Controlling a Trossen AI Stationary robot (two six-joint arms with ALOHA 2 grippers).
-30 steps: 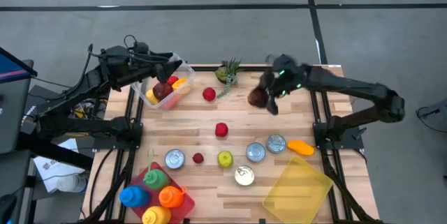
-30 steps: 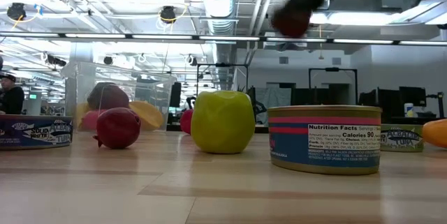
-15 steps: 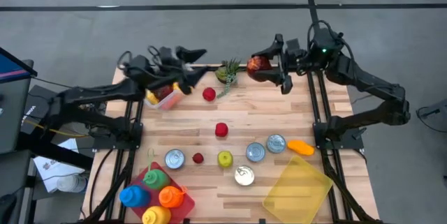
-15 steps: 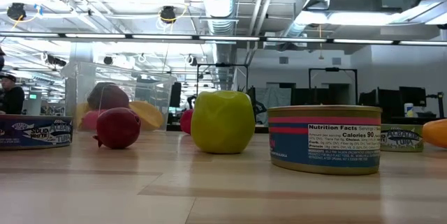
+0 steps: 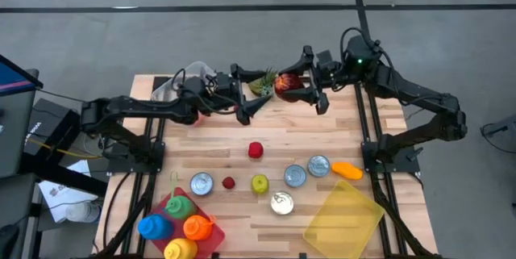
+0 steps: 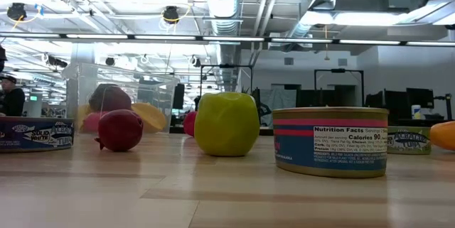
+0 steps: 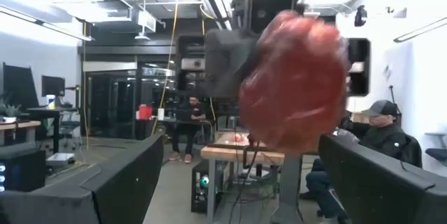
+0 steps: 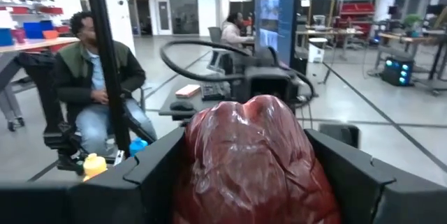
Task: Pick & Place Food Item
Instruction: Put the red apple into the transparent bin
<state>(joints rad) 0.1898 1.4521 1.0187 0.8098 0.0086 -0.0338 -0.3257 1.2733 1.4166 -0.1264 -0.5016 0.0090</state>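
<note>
Right hand (image 5: 300, 87) closed on a dark red, glossy food item (image 5: 285, 84), lifted clear of the counter (image 5: 322, 134) over its far edge; seen up close from the right wrist with the red lump (image 8: 253, 161) wedged between the two dark fingers (image 8: 150, 175). Left hand (image 5: 248, 91) spread wide and holding nothing, reaching in from the other side, tips pointed at the red item and near it but not touching. From the left wrist, the same red piece (image 7: 297, 91) hanging ahead in the other hand, with the left fingers (image 7: 119, 182) parted on either side below it. Looks like a hand-over in mid-air: pick done, transfer not yet made.

Just beside the meeting point, a small green leafy thing (image 5: 263, 83) at the counter's back edge. Behind the left arm, a clear tub (image 5: 179, 83) at the far left corner, contents mostly hidden here. Farther out on the counter: a red piece (image 5: 255, 150) in the middle, then a row of tins (image 5: 201, 183) with a small red item (image 5: 229, 183) and a yellow-green fruit (image 5: 260, 183), an orange piece (image 5: 347, 170) at the right, a yellow tray (image 5: 343, 220) at the near right corner, a red tray of bottles (image 5: 181, 220) at the near left.

Left to do, by judgement: close the left hand on the item, release from the right, then set it down, destination not clear.
</note>
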